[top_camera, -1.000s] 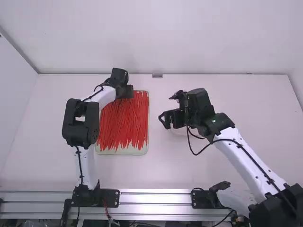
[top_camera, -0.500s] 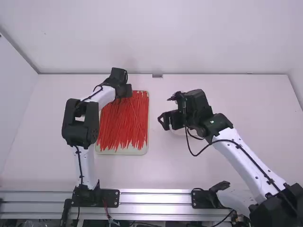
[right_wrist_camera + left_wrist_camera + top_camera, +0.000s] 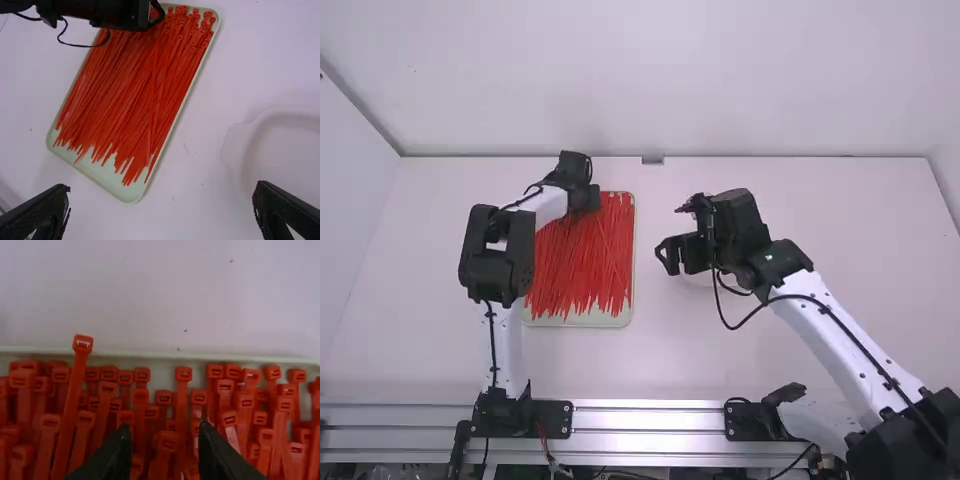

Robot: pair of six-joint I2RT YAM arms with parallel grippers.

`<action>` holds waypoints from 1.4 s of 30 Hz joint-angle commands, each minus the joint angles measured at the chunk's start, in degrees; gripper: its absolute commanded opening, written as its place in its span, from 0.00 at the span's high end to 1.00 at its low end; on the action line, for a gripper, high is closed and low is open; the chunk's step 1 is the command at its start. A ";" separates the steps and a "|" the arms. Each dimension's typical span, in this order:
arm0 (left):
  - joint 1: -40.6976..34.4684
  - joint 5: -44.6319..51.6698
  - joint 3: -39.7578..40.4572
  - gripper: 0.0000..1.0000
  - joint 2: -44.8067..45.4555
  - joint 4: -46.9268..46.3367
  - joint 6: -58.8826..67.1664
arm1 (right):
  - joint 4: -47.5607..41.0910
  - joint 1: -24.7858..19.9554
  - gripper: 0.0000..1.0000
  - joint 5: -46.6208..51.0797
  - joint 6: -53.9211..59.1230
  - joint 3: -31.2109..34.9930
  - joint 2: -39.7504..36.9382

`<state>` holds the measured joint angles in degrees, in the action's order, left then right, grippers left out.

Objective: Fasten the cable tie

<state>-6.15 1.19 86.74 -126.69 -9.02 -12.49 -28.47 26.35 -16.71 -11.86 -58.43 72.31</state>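
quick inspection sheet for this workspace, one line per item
surface: white table, carrying a tray on its left half
job's things: red cable ties piled lengthwise on a pale tray, heads at the far end; no fastened tie seen
clutter: pale see-through container on the table right of the tray
grippers: left pincer closing, low over the tie heads; right pincer open, above the table right of the tray
cables: black cable along the left arm, black cable loop under the right arm
surroundings: white walls, metal rail at the near edge
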 commanded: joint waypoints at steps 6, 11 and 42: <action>0.33 -0.70 1.33 0.73 -0.61 0.50 -0.09 | -0.42 -0.15 0.02 0.07 0.15 -1.53 -0.52; 0.33 -0.72 1.33 0.84 -0.61 0.28 -0.11 | -0.37 -0.17 0.02 0.13 0.13 -1.53 -0.52; -0.13 -9.64 24.20 0.98 17.00 -37.29 -5.16 | -0.15 -2.12 0.02 0.11 1.81 -1.53 -0.52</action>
<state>-6.11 -7.60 109.67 -114.02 -44.60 -15.75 -28.64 24.32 -16.58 -10.74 -58.43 72.31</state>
